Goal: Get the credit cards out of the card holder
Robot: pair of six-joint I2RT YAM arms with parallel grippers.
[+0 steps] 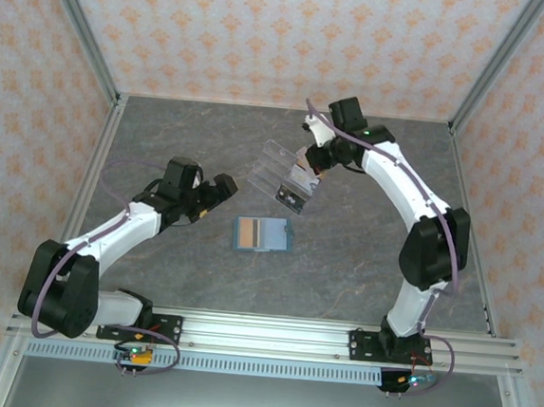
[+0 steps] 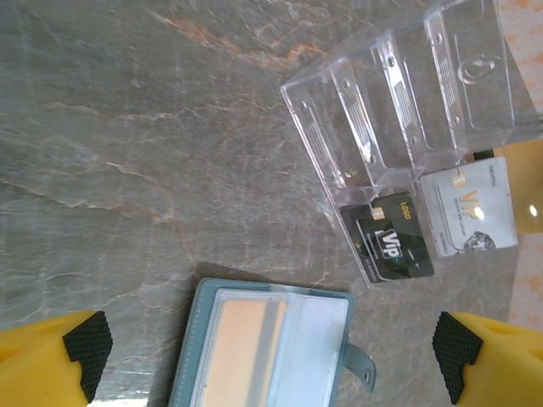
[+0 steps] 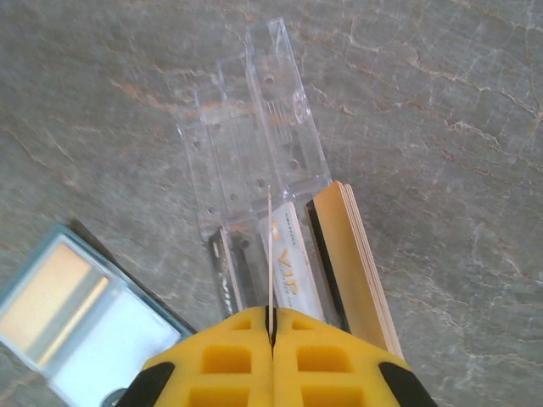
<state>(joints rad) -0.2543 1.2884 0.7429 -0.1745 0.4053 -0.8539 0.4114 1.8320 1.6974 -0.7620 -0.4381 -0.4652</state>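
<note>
Clear stand separates card holder (image 1: 262,234) from right tool's (image 3: 271,318) edge-pinched card (image 3: 270,254).

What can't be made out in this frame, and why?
Right wrist: the card pinched in the right hand is edge-on, so its face is unreadable.
Left wrist: the card holder runs off the bottom edge; any cards behind its tan card are hidden.
Top: print on cards in the clear stand is too small.
</note>
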